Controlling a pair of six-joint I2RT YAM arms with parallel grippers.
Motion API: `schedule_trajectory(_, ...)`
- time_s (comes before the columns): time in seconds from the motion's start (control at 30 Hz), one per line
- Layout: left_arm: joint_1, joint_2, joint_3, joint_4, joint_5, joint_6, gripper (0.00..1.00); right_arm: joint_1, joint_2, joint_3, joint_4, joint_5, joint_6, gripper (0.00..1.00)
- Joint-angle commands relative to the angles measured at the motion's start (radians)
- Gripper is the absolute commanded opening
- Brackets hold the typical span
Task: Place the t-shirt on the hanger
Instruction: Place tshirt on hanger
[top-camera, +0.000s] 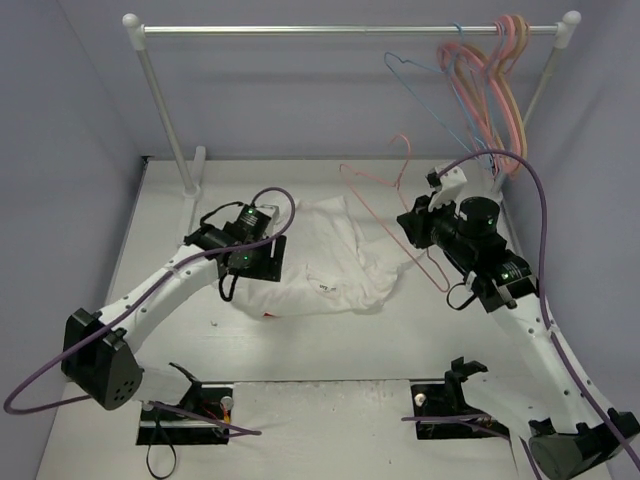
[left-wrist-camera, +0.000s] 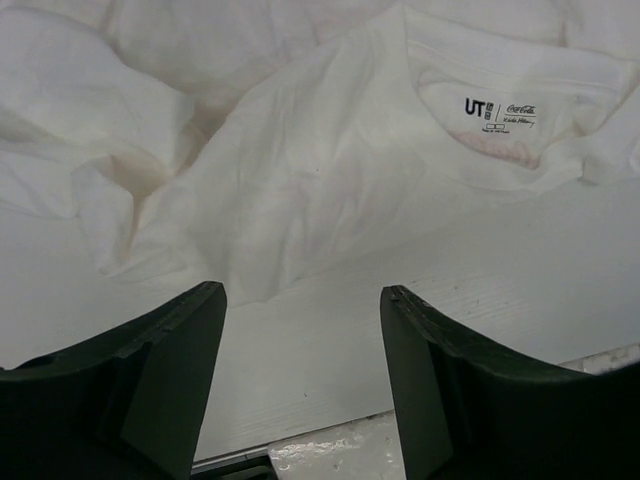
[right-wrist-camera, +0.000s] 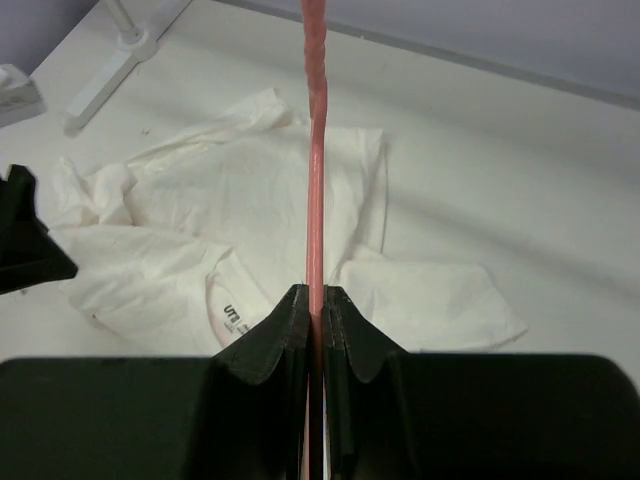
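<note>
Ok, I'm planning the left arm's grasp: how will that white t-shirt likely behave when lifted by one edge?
Probably floppy: the t-shirt lies crumpled in soft folds, so it should drape and sag from one pinch. Likely light, since the cloth looks thin. Pushed, it would probably bunch rather than slide, given its loose wrinkles.
</note>
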Motion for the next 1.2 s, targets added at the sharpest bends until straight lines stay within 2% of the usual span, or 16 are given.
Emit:
schedule_trajectory(0.0,-0.094,0.054,0.019,0.027,-0.114,-0.078,0.62,0.011,-0.085,-0.025,0.013,0.006,0.050,0.00)
schedule_trajectory(0.23,-0.184,0.270,0.116,0.061,-0.201,-0.156,0.49,0.011,-0.195,-0.063,-0.088,0.072,0.063,0.00)
schedule_trajectory(0.4,-0.207,0.388,0.188,0.082,-0.241,-0.219,0.48,0.011,-0.266,-0.065,-0.139,0.147,0.040,0.00)
schedule_trajectory(0.7,-0.207,0.531,0.280,0.107,-0.280,-0.279,0.48,0.011,-0.363,-0.109,-0.167,0.148,0.040,0.00)
schedule_trajectory(0.93,-0.207,0.622,0.340,0.050,-0.284,-0.288,0.47,0.009,-0.413,-0.126,-0.170,0.145,0.033,0.00)
schedule_trajectory(0.97,-0.207,0.623,0.338,0.045,-0.294,-0.291,0.45,0.011,-0.415,-0.125,-0.173,0.144,0.032,0.00)
schedule_trajectory(1.07,-0.207,0.620,0.329,0.041,-0.301,-0.291,0.29,0.011,-0.406,-0.117,-0.176,0.130,0.033,0.00)
schedule_trajectory(1.13,-0.204,0.620,0.330,0.021,-0.307,-0.288,0.22,0.011,-0.406,-0.120,-0.171,0.119,0.036,0.00)
schedule_trajectory(1.17,-0.204,0.616,0.335,0.015,-0.317,-0.286,0.14,0.009,-0.406,-0.120,-0.170,0.110,0.038,0.00)
